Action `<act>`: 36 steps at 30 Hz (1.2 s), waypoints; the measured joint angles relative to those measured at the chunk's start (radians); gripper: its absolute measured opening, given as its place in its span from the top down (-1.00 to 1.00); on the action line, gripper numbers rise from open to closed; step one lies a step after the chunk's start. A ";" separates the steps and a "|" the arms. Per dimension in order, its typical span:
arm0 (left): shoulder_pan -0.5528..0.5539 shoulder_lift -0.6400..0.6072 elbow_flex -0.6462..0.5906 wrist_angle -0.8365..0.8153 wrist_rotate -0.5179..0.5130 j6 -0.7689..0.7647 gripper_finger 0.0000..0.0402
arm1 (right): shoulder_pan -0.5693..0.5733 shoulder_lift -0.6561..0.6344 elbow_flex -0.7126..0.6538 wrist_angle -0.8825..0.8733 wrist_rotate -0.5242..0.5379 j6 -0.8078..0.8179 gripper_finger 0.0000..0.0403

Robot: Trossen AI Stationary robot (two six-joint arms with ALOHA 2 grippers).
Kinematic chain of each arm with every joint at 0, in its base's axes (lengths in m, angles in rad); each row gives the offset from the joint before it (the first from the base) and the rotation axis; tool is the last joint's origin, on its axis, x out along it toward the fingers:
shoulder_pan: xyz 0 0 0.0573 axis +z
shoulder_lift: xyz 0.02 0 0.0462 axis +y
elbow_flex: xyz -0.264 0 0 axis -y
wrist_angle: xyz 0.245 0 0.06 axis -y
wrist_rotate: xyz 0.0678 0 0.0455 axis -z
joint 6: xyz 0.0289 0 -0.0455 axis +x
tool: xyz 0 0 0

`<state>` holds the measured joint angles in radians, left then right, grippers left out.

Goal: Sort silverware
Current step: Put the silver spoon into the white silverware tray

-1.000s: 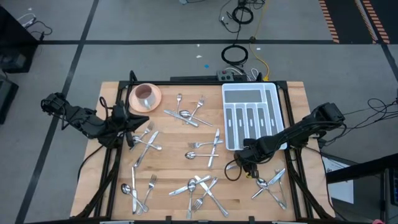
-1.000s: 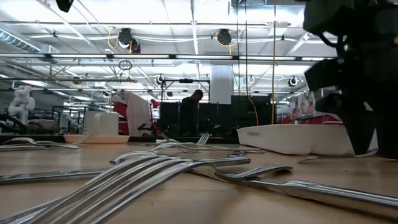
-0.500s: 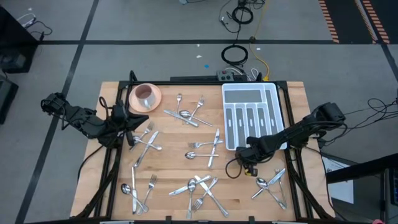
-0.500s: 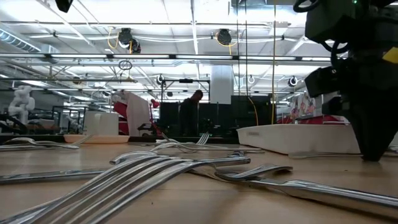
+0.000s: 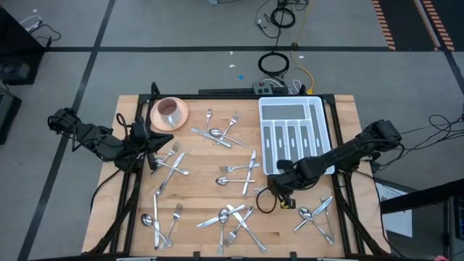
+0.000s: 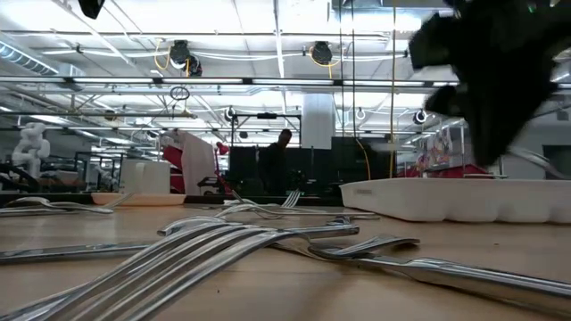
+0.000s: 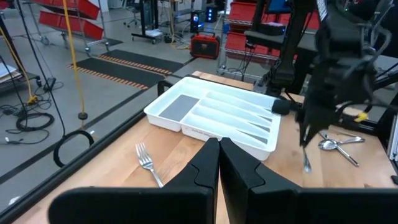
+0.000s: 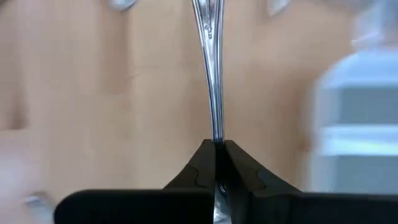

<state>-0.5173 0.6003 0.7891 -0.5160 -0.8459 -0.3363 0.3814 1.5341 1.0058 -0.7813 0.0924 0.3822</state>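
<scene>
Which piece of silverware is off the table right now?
The one pinched by its neck in the right gripper, beside the white tray's near end. That utensil hangs from the shut fingers in the left wrist view; all others lie flat on the table.

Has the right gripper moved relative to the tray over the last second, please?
Yes. In the low view the right gripper, shut on a utensil, has risen.

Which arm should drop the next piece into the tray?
Right: the right gripper is shut on a utensil beside the white tray. The left gripper waits, shut, near the pink bowl.
</scene>
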 joint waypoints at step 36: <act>0.269 0.276 -0.006 0.873 0.440 0.043 0.92 | -0.003 -0.373 0.010 0.784 1.102 -1.281 1.00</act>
<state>-0.2488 0.8763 0.7826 0.3566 -0.4055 -0.2938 0.3787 1.1610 1.0157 0.0023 1.1944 -0.8987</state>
